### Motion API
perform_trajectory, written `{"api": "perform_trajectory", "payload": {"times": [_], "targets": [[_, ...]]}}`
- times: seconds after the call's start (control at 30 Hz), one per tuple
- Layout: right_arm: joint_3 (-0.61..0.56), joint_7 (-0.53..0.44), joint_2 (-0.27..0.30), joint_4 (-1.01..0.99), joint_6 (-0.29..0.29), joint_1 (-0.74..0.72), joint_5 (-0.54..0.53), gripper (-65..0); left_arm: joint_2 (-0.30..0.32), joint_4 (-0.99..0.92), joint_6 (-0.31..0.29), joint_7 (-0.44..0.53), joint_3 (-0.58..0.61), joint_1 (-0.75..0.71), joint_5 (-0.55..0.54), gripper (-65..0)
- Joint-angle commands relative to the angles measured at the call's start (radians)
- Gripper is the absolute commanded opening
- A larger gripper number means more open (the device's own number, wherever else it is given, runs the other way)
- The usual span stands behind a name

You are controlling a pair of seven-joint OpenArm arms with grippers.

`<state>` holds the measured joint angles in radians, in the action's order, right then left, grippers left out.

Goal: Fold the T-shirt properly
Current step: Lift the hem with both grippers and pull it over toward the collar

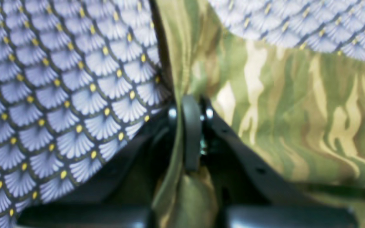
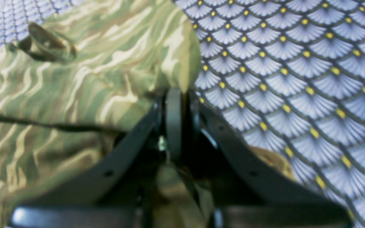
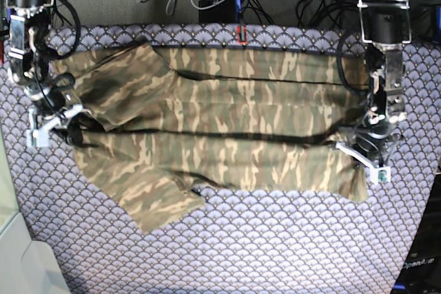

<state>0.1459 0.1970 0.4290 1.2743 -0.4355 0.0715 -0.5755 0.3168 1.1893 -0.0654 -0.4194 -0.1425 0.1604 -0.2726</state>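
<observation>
Mid-fold, I judge: the left tool (image 3: 364, 158) and right tool (image 3: 54, 116) each pinch an end of the shirt (image 3: 220, 135) spread across the desk (image 3: 275, 246), and next should carry that held edge over evenly.

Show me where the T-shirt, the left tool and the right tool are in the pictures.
T-shirt (image 3: 227, 111): base view, middle of the camouflage body.
Left tool (image 1: 190, 109): left wrist view, closed tips pinching a cloth fold.
Right tool (image 2: 174, 101): right wrist view, closed tips at the shirt's edge.

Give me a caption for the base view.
Both grippers pinch opposite ends of the camouflage-print cloth T-shirt on the purple scallop-patterned tablecloth.
</observation>
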Motion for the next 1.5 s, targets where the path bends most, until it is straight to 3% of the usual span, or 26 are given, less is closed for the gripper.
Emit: {"api": "perform_trajectory", "payload": {"times": [0.0,0.53,0.7,1.0,1.17,1.47], "targets": [[0.017,-0.026,0.008,0.032,-0.003,0.003,-0.011,-65.0,0.026,0.031,0.006,0.018,-0.007,0.008,-0.014,-64.4],[0.071,-0.026,-0.026,0.250,-0.004,0.161,-0.013,-65.0,0.049,0.143,0.003,0.015,-0.199,-0.107,-0.127,-64.4],[0.071,-0.031,-0.028,0.308,-0.004,0.219,-0.013,-65.0,0.046,0.203,0.003,-0.117,-0.250,-0.106,-0.179,-64.4],[0.145,-0.032,-0.069,0.316,-0.006,0.273,-0.013,-65.0,0.040,0.308,0.003,-0.223,-0.254,-0.141,-0.198,-64.4],[0.192,-0.027,-0.074,0.316,-0.102,0.294,-0.013,-65.0,0.038,0.329,0.003,-0.221,-0.254,-0.204,-0.198,-64.4],[0.208,-0.029,-0.092,0.316,-0.110,0.345,-0.013,-65.0,0.038,0.334,0.003,-0.220,-0.254,-0.262,-0.198,-64.4]]}}
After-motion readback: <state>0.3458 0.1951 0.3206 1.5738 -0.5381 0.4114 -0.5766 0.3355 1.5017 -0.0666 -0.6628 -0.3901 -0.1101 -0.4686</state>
